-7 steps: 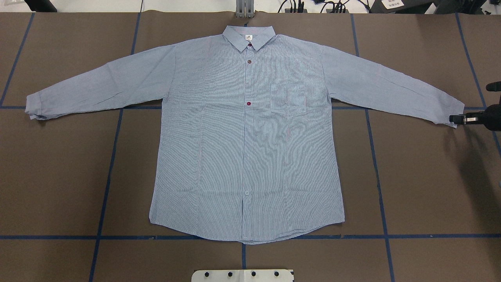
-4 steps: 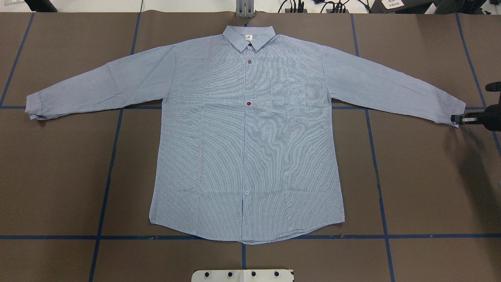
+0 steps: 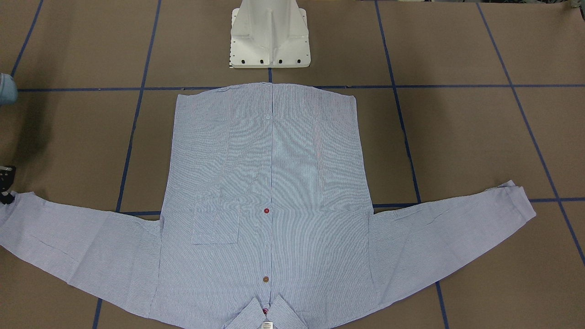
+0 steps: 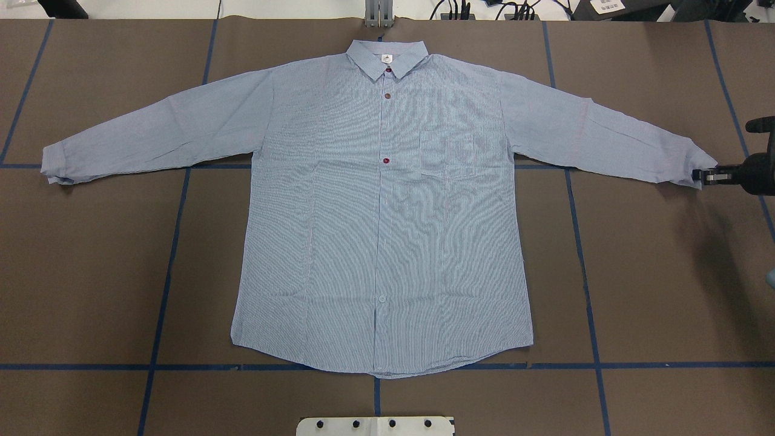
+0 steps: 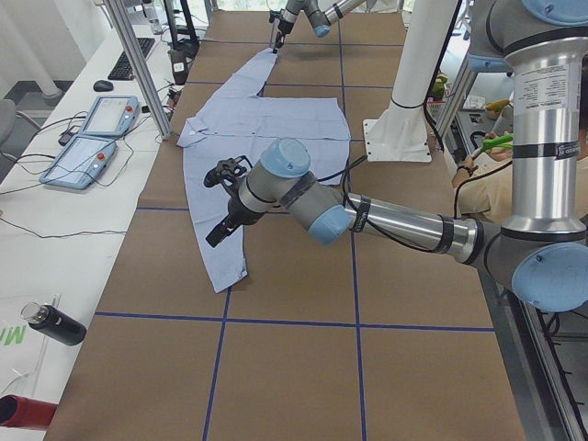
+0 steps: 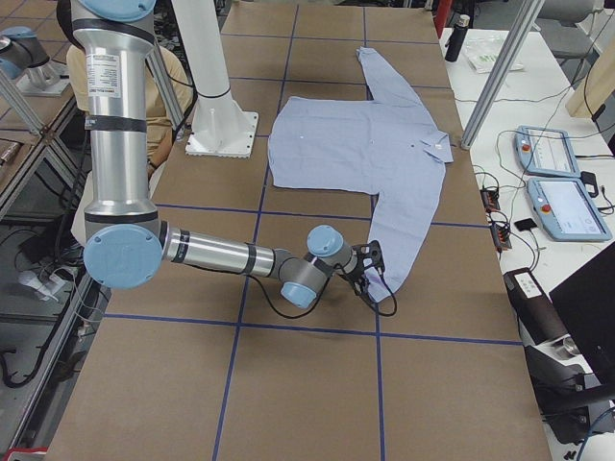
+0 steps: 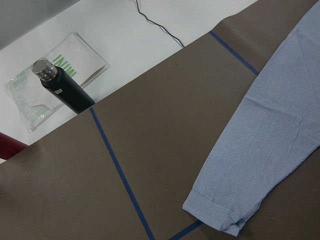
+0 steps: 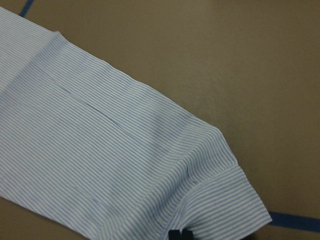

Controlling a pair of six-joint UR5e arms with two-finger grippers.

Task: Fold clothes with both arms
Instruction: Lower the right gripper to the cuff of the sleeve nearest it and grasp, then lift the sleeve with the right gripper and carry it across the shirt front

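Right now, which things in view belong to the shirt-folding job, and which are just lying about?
Job in hand:
shirt, spread flat
right gripper, shut on a cuff
left gripper, near the other sleeve

Lying about:
black bottle
plastic bag
teach pendants
keyboard
white pedestal base

right gripper [image 4: 702,176]: overhead's right edge is cutting off its body; only fingertips [image 8: 174,235] are peeking into wrist view | shirt [image 3: 269,183]: collar is running off front view's bottom | left gripper [image 5: 219,204]: showing only sidelong, jaw state unreadable
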